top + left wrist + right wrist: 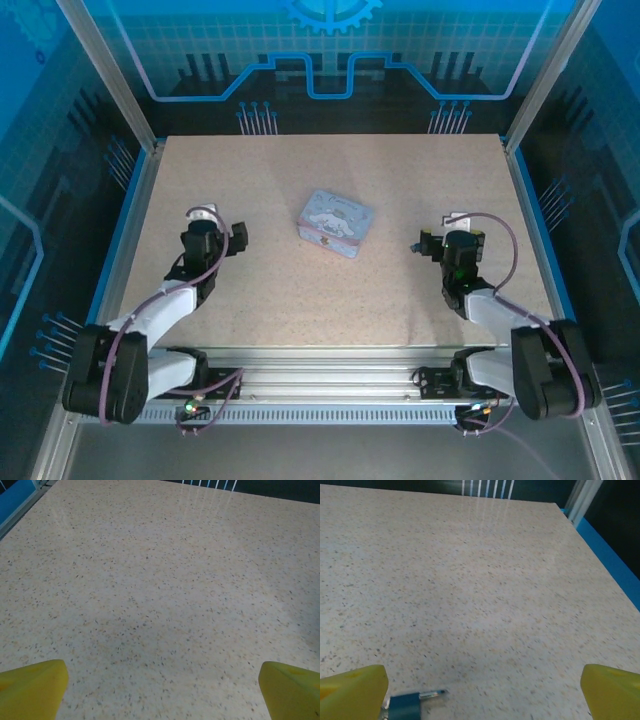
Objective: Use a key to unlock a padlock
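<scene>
Both arms reached forward, elbows bent. The left gripper (pixel 222 222) and right gripper (pixel 441 229) hovered with jaws spread wide, holding nothing.

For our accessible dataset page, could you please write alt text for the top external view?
A small blue tin with a cartoon picture on its lid lies near the middle of a speckled beige table. The left gripper and the right gripper are open on either side of it, both apart from it.
</scene>
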Action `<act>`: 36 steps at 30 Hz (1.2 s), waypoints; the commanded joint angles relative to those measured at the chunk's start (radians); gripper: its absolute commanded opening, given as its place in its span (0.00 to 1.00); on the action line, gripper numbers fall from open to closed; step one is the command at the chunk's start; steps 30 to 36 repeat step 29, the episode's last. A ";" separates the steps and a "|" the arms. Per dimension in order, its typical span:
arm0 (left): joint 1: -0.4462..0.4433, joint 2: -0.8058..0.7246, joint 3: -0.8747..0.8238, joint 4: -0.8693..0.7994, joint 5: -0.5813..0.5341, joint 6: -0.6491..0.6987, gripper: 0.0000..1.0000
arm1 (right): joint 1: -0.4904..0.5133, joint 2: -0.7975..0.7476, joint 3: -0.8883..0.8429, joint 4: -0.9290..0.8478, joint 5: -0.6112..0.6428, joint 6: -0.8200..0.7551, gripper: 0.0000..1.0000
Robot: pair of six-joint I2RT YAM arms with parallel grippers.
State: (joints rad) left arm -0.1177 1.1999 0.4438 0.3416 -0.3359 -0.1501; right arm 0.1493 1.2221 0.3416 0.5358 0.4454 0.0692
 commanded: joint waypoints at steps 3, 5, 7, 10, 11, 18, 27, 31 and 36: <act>0.019 0.150 -0.056 0.347 -0.017 0.104 0.99 | -0.013 0.115 -0.025 0.291 -0.102 -0.061 1.00; 0.024 0.182 -0.057 0.417 0.008 0.152 0.99 | -0.015 0.162 -0.024 0.338 -0.117 -0.060 1.00; 0.037 0.243 -0.098 0.561 0.031 0.157 0.99 | -0.020 0.223 -0.026 0.390 -0.154 -0.063 1.00; 0.051 0.382 -0.170 0.838 0.074 0.177 0.99 | -0.016 0.277 0.035 0.313 -0.209 -0.092 1.00; 0.049 0.347 -0.140 0.719 0.076 0.161 0.99 | -0.043 0.283 0.067 0.271 -0.257 -0.079 1.00; 0.052 0.360 -0.085 0.644 0.022 0.150 0.99 | -0.068 0.281 0.079 0.242 -0.280 -0.060 1.00; 0.044 0.360 -0.089 0.652 0.016 0.156 0.99 | -0.073 0.282 0.082 0.236 -0.293 -0.059 1.00; 0.044 0.360 -0.088 0.649 0.015 0.156 0.99 | -0.069 0.281 0.080 0.239 -0.286 -0.059 1.00; 0.044 0.360 -0.088 0.649 0.015 0.156 0.99 | -0.069 0.281 0.080 0.239 -0.286 -0.059 1.00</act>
